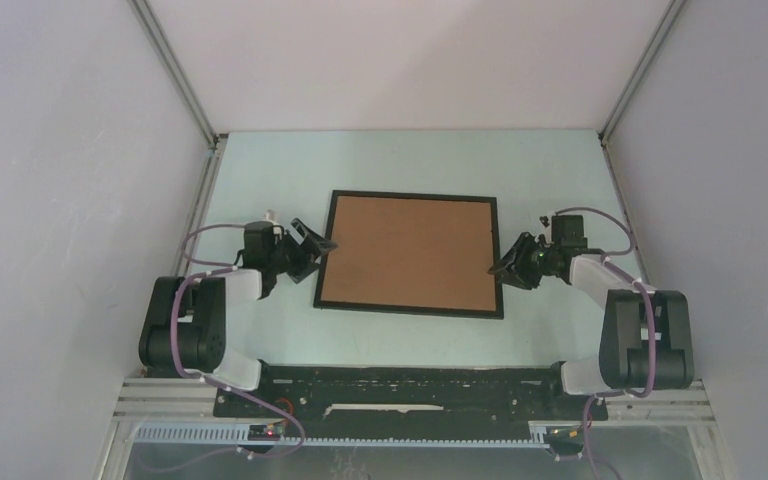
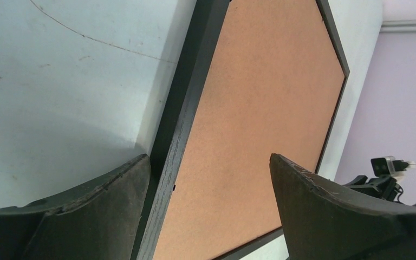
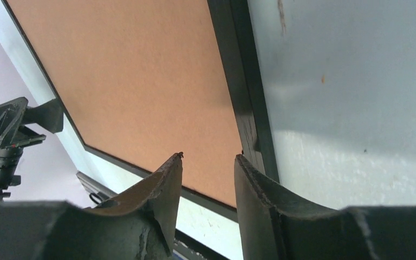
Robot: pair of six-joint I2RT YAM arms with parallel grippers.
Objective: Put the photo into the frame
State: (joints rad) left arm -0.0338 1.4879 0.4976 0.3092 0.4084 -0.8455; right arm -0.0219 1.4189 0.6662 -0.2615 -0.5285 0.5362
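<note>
- Nearest me, a long black mounting plate (image 1: 410,392) runs along the table's near edge, with the two arm bases bolted at its ends.
- The black-and-white left arm (image 1: 185,322) rises from the left end. The matching right arm (image 1: 650,338) rises from the right end. A purple cable (image 1: 200,240) loops along the left arm.
- Both arms reach inward and low over the pale blue-green table (image 1: 410,160), one to each side of the task's thing.
- The left gripper (image 1: 315,250) sits at the left rail, roughly halfway along it. Its jaws stand wide.
- In the left wrist view, one dark finger (image 2: 103,206) is over bare table and the other is over the board, with the rail running between them. I see nothing clamped.
- The right gripper (image 1: 505,268) sits at the right rail, a little nearer me than the middle. Its jaws stand apart by only a narrow gap.
- In the right wrist view, one worn finger (image 3: 157,195) is over the board. The other covers part of the rail. I cannot tell whether either tip touches it.
- Between the two grippers, the large thin-edged black rectangular picture frame (image 1: 410,310) lies flat in the middle of the table, back side up.
- A plain brown cardboard backing board (image 1: 408,252) fills the frame from rail to rail.
- The photo is not visible in any view.
- Beyond the frame is more bare table, then plain white walls (image 1: 400,60) with aluminium corner posts (image 1: 175,65) closing in the cell.
</note>
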